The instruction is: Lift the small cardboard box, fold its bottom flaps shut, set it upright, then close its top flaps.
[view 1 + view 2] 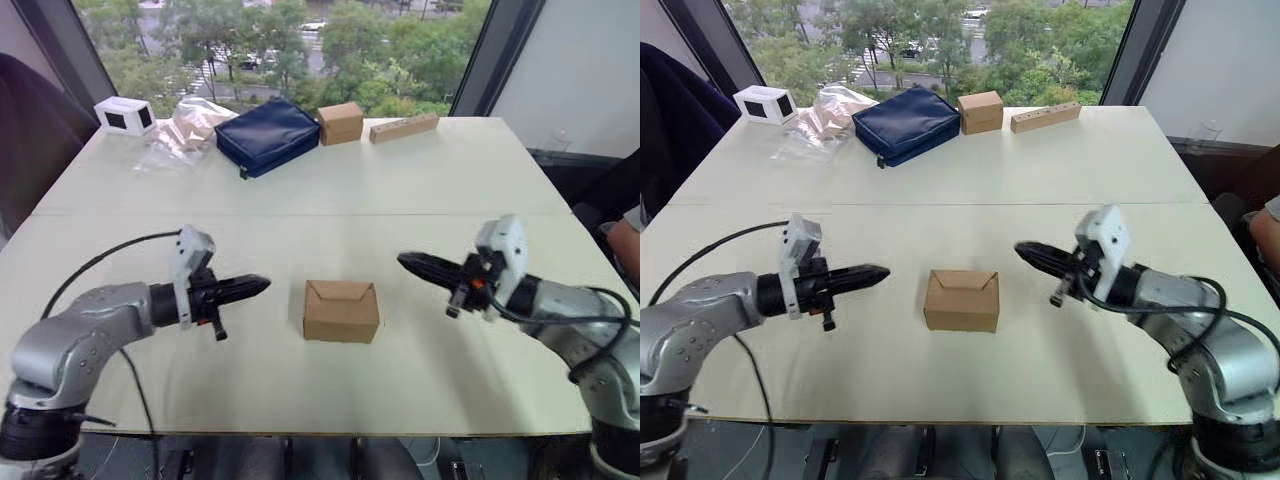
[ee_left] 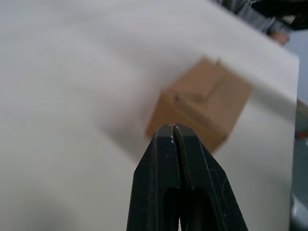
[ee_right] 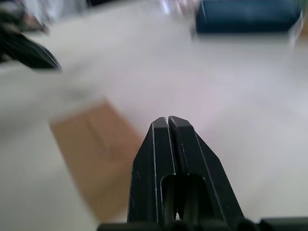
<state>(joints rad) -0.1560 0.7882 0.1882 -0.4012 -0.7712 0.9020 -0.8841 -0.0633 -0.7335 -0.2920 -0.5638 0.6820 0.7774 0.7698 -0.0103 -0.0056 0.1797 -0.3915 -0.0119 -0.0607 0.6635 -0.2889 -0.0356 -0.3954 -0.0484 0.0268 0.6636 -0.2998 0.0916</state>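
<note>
Surface: white table (image 1: 330, 190) by a window.
Box: small plain brown cardboard box (image 1: 341, 311), flaps folded; likely light, crushable.
Grip: opposite side walls.
Grippers: left gripper (image 1: 258, 285) and right gripper (image 1: 408, 261) closed, empty, flanking it.

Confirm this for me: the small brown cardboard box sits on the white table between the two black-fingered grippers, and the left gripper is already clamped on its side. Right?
Not quite. The small brown cardboard box does sit on the white table between the grippers, but the left gripper is shut on nothing, apart from the box. The left eye view shows bare table between them. The right gripper is shut and apart too.
</note>
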